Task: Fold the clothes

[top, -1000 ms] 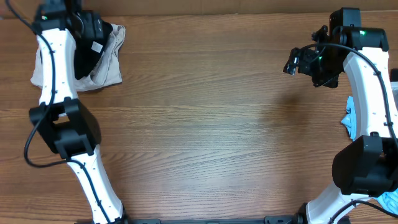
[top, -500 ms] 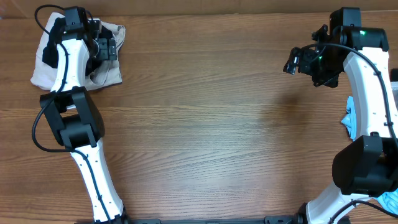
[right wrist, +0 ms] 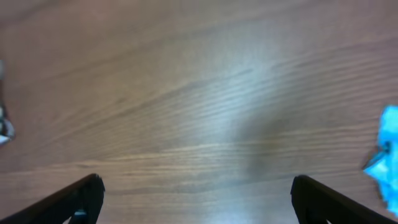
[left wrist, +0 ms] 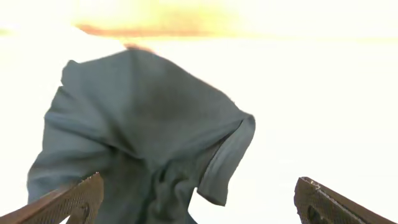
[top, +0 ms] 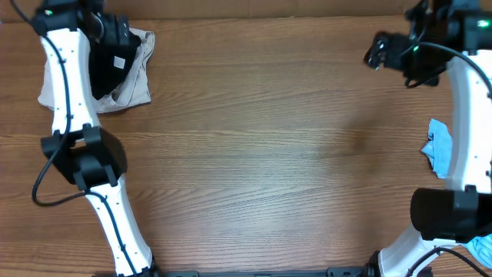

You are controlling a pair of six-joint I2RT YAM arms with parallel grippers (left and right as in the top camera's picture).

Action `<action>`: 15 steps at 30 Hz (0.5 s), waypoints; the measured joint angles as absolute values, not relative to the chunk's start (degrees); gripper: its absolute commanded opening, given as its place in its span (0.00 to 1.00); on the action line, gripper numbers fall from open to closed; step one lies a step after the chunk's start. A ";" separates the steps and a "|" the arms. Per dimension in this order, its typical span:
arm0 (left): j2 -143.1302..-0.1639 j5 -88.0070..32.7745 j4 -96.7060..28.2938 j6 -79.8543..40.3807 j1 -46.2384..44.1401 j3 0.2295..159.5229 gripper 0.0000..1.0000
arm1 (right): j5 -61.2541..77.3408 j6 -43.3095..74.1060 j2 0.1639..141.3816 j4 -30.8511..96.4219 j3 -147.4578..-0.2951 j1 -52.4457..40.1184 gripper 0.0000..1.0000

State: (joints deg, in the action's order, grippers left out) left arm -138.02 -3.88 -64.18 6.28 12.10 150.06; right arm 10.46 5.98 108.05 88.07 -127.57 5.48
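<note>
Overhead: straight down, whole table (top: 269,154). Left wrist: close on far-left dark garment (left wrist: 143,124). Right wrist: down at table, sharing light-blue cloth (right wrist: 387,149) with overhead.

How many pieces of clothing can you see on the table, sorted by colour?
Black garment: 1
Off-white garment: 1
Light-blue garment: 1
Blue patch at the near right corner, partly hidden, maybe a separate piece: 1
Total: 3, possibly 4
</note>
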 measured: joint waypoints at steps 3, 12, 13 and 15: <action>-134.08 -5.02 -65.21 3.55 12.10 151.57 1.00 | 10.15 5.96 108.05 94.24 -135.79 5.28 1.00; -128.03 -7.97 -67.55 -0.51 12.10 152.68 1.00 | 13.32 5.98 102.52 97.06 -146.06 4.36 1.00; -128.09 -7.99 -67.75 -0.56 12.10 152.66 1.00 | 13.74 5.98 101.32 97.10 -146.10 4.36 1.00; -128.16 -8.03 -67.77 -0.75 12.10 152.66 1.00 | 15.11 6.00 98.56 97.08 -146.15 4.36 1.00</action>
State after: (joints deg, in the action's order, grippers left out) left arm -128.16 -8.03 -67.77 -0.75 12.10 152.66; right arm 15.11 6.00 98.56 97.08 -146.15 4.36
